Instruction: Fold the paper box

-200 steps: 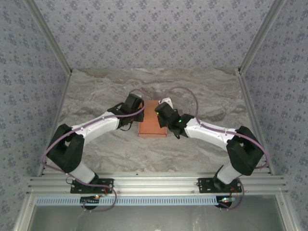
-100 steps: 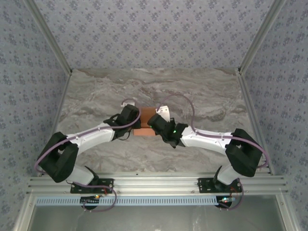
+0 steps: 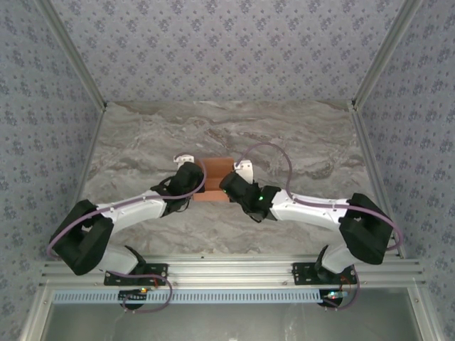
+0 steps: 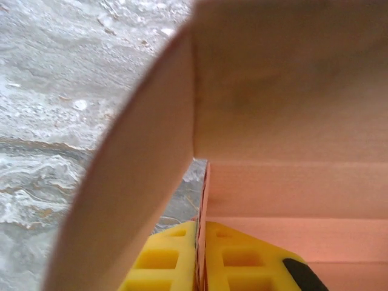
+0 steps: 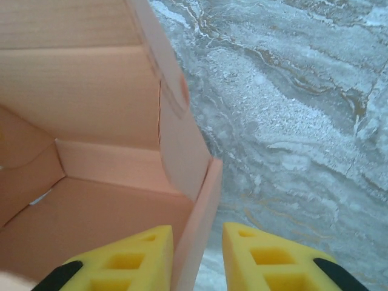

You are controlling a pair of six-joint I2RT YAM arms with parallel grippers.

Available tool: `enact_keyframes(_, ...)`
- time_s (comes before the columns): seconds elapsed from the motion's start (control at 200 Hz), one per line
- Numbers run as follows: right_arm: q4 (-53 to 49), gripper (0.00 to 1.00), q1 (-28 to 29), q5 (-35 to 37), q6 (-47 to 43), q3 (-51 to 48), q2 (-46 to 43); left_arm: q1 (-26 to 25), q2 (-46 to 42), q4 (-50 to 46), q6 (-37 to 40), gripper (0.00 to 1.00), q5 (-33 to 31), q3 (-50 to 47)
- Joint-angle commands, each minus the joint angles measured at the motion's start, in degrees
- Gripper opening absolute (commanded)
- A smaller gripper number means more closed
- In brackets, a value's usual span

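The paper box [image 3: 215, 170] is orange-salmon card, partly formed, held up between both grippers at mid-table. My left gripper [image 3: 197, 186] is on its left side. In the left wrist view its yellow fingers [image 4: 159, 260] are pressed together on a thin upright card wall of the paper box [image 4: 291, 182], with a curved flap [image 4: 139, 176] bending over to the left. My right gripper [image 3: 229, 186] is on the right side. Its fingertips [image 5: 124, 259] straddle the paper box's side wall [image 5: 200, 212]: the wall touches the left finger, and a gap shows before the right one.
The marbled grey table [image 3: 298, 149] spreads round the box. Patterned walls and metal frame rails [image 3: 370, 71] close in the back and sides. The arm bases sit on the near rail [image 3: 227, 271].
Both grippers have shifted slightly left. The box has moved left with them and now looks much shorter from above.
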Motion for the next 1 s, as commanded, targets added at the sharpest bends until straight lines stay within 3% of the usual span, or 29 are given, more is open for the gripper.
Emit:
enact_keyframes(0.0, -1.67, 0.33, 0.59, -2.65, 1.09, -0.85, -3.78, -0.08, -0.87, 2.66, 2.85, 0.10, -4.10, -0.30)
enact_keyframes(0.195, -0.34, 0.39, 0.35, -5.60, -3.22, -3.36, -10.09, -0.14, 0.82, 5.40, 5.71, 0.10, -4.95, -0.30)
enact_keyframes(0.28, 0.48, 0.44, -1.42, -7.33, -10.15, -5.38, -13.85, -0.12, 1.98, 6.16, 6.20, 0.10, -4.91, -0.01)
enact_keyframes(0.41, 0.68, 0.45, -10.10, -16.06, -14.46, -7.66, -20.96, -0.08, 3.12, 6.71, 6.35, 0.10, -4.98, 0.25)
enact_keyframes(0.525, -1.33, 0.47, -22.18, -25.91, -12.40, -6.37, -24.18, -0.21, 3.45, 6.93, 6.55, 0.10, -4.79, 0.43)
enact_keyframes(0.685, -3.34, 0.47, -33.21, -36.77, -11.54, -2.28, -22.35, -0.30, 4.27, 5.94, 7.86, 0.10, -5.00, 1.94)
enact_keyframes(0.8, -3.42, 0.48, -36.54, -40.04, -12.62, 0.71, -19.38, -0.30, 4.08, 5.55, 11.03, 0.10, -4.55, 3.17)
enact_keyframes(0.994, 2.58, 0.60, -39.55, -50.14, -18.43, 1.52, -14.43, -0.22, 3.50, 5.43, 21.61, 0.09, -0.19, 5.61)
